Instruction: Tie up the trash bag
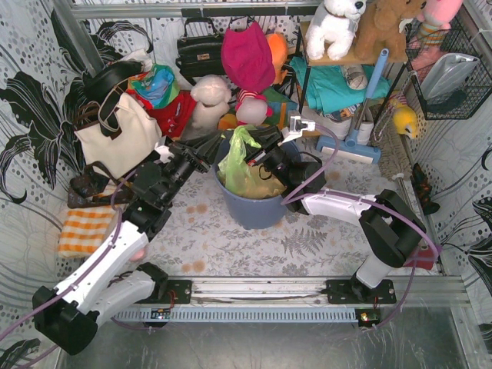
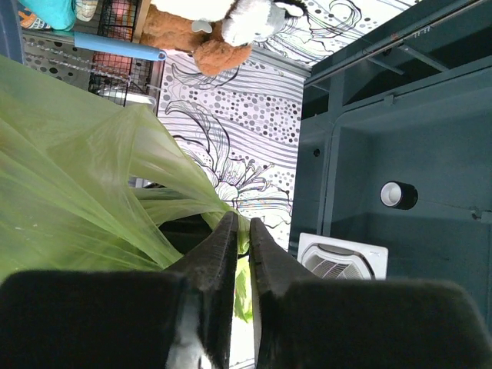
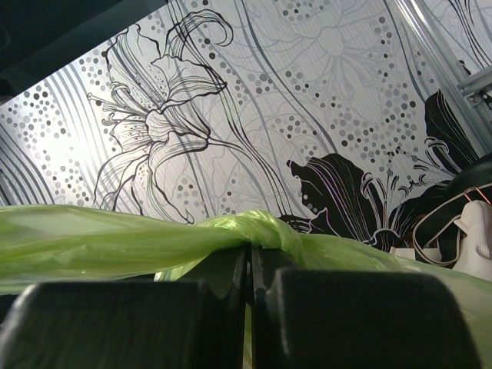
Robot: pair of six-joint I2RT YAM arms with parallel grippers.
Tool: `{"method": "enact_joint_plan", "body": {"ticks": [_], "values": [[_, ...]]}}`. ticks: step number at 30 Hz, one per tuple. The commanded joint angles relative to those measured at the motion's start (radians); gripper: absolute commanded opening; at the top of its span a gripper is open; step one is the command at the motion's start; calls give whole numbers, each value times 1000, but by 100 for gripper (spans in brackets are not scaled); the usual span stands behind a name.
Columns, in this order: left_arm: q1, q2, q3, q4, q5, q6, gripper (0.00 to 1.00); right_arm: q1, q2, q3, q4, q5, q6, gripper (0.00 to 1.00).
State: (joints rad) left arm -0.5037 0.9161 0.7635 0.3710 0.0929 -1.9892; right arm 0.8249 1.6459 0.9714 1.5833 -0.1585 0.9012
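so the trash bag was sitting inside the round blue-grey bin in the middle of the flowery surface, with its light-green top pulled up above the rim and some tan stuff showing through lower down. both arms were reaching in at it from either side. the left gripper came in from the left, and in its wrist view the two dark fingers were nearly pressed together with a thin strip of green film caught in the narrow slot between them, so it was pinching a flap of the bag, and the rest of the plastic fanned out to the left of that view. the right gripper was closed tight too, clamped on a twisted, bunched bit of the bag that looked a lot like a knot, with a stretched band of green running off to both sides right above the fingers. can't really tell from the overhead view how tight that bunch was. around the bin there was a white handbag to the left, an orange striped cloth at the near-left edge, and a white plush toy up on the shelf at the back
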Motion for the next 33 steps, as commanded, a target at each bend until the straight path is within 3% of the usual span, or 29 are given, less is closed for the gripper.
{"method": "enact_joint_plan", "body": {"ticks": [1,14,18,20,28,33], "values": [[-8,-23,-17,70,11,-9,16,-4,5,-1,102,1,8,0],[-16,-13,-36,115,27,-11,19,-4,10,4,103,4,14,0],[-18,-5,-40,127,27,-14,9,-4,10,5,104,4,16,0],[-18,0,-44,143,27,-18,0,-4,11,3,104,4,16,0],[-18,-23,-82,184,-33,-15,0,-4,3,-12,101,9,21,0],[-18,-52,-81,159,-80,12,0,-4,-6,-28,101,10,25,13]]}}
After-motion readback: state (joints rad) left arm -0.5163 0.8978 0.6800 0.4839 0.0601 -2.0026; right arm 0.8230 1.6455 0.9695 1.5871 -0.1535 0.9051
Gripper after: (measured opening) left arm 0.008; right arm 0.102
